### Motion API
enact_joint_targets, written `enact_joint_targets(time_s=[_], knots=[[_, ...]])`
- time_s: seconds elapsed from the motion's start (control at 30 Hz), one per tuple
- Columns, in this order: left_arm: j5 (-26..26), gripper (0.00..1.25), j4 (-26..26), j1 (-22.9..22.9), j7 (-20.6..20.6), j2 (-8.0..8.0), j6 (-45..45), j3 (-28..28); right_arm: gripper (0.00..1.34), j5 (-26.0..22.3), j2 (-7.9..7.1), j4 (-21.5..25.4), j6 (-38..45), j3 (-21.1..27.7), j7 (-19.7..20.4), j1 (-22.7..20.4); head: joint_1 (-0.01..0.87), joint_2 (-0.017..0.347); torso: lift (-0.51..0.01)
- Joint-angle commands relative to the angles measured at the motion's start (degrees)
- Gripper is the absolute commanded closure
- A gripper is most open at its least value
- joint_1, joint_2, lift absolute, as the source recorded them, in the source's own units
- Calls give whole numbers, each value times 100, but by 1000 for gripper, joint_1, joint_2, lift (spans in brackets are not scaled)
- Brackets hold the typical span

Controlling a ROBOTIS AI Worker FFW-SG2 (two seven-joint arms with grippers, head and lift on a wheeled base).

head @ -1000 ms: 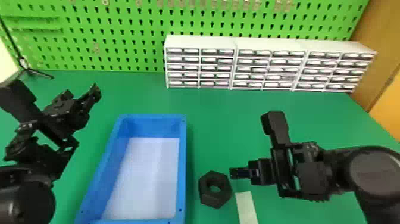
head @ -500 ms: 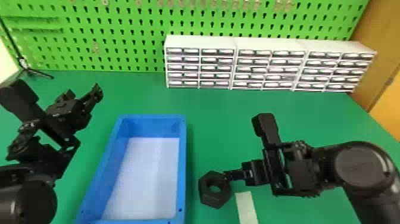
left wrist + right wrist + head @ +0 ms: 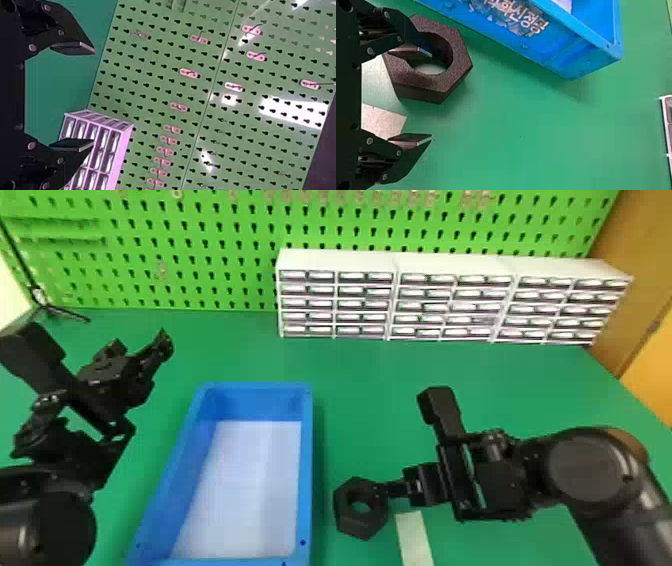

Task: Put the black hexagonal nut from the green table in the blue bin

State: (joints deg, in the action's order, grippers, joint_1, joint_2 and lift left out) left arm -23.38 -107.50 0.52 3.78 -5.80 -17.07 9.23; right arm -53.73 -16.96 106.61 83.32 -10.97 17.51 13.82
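Observation:
My right gripper (image 3: 387,490) is beside the right side of the black hexagonal nut (image 3: 361,508), which lies on the green table (image 3: 370,410) just right of the blue bin (image 3: 307,470). In the right wrist view the right gripper (image 3: 411,95) stands open; one finger overlaps the hole of the nut (image 3: 455,75), the other is off to the side over the table. Contact with the nut cannot be told. My left gripper (image 3: 142,355) is parked left of the bin, and in the left wrist view the left gripper (image 3: 73,97) is open with nothing between its fingers.
A pale strip (image 3: 414,537) lies on the table near the nut, below the right gripper. White drawer units (image 3: 390,297) stand at the back before a green pegboard (image 3: 210,250). A small black stand (image 3: 60,311) is at the back left.
My right gripper has moved left, from a little right of the nut to the nut's right edge. The left arm has hardly moved, and the nut and the bin have kept their places.

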Motion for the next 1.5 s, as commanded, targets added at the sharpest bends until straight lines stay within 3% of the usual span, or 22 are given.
enact_joint_targets(time_s=[0.0,0.63,1.47], knots=[[0,432,1,0,0,0,2,0,524,152,8,-35,0,-46,-81,42,692,8,-97],[0,432,1,0,0,0,2,-9,524,723,17,-175,-132,-292,-644,156,692,8,-97],[0,433,10,0,0,0,2,-9,524,1119,8,-412,-334,-590,-1206,279,692,8,-97]])
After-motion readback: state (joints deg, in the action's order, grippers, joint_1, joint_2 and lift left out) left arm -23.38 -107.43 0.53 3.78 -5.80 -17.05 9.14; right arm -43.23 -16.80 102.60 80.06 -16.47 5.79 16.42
